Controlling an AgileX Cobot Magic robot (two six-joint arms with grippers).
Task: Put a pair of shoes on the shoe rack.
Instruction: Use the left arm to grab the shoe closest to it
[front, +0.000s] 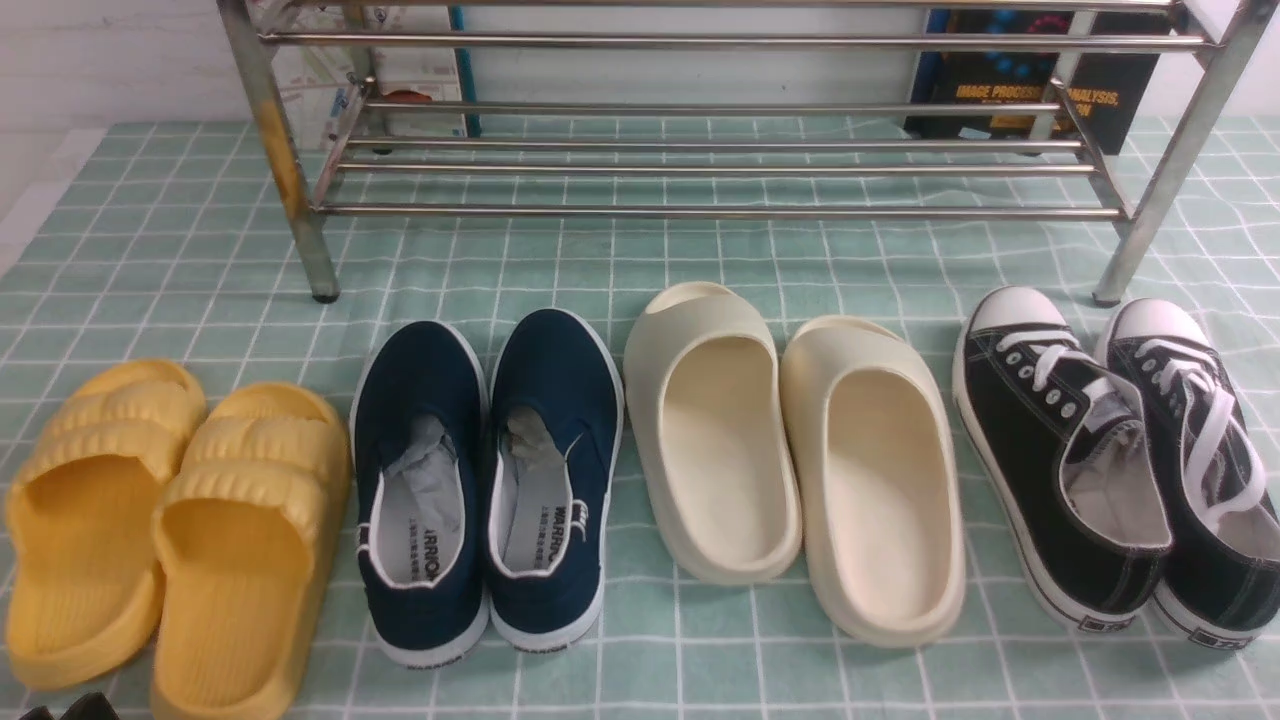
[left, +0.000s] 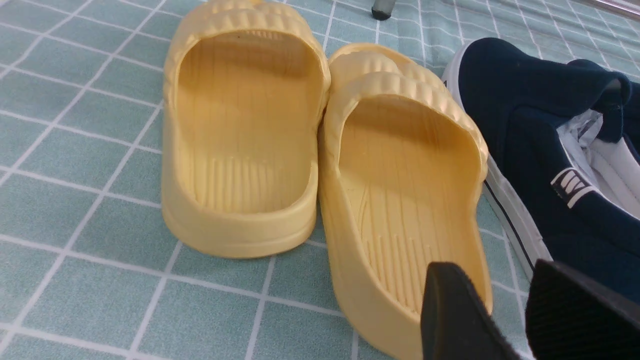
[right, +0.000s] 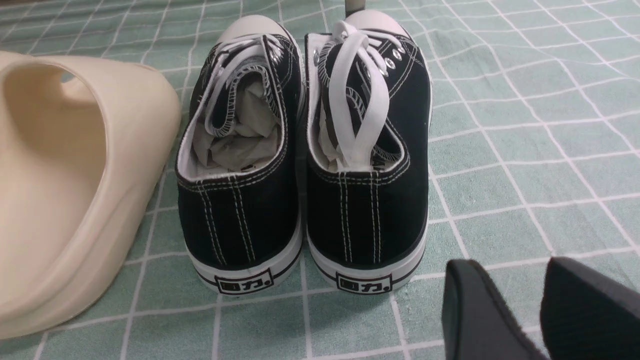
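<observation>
Green checked cloth (front: 150, 200) carries steel shoe rack (front: 700, 211); in row: yellow slides (front: 240, 540), navy slip-ons (front: 420, 390), cream slides (front: 720, 440), black sneakers (front: 1030, 440).

eight shoes are counted, in four pairs: two yellow ribbed foam slides (front: 265, 450), two navy blue canvas slip-ons with white rubber soles (front: 415, 385), two cream smooth foam slides (front: 700, 335) and two black canvas lace-up sneakers with white toe caps (front: 1010, 400). one shiny steel shoe rack of round bars (front: 700, 211) is counted, with four bars on its lower shelf. one dark-covered book (front: 985, 70) and one green checked cloth (front: 150, 200) are also counted.
</observation>
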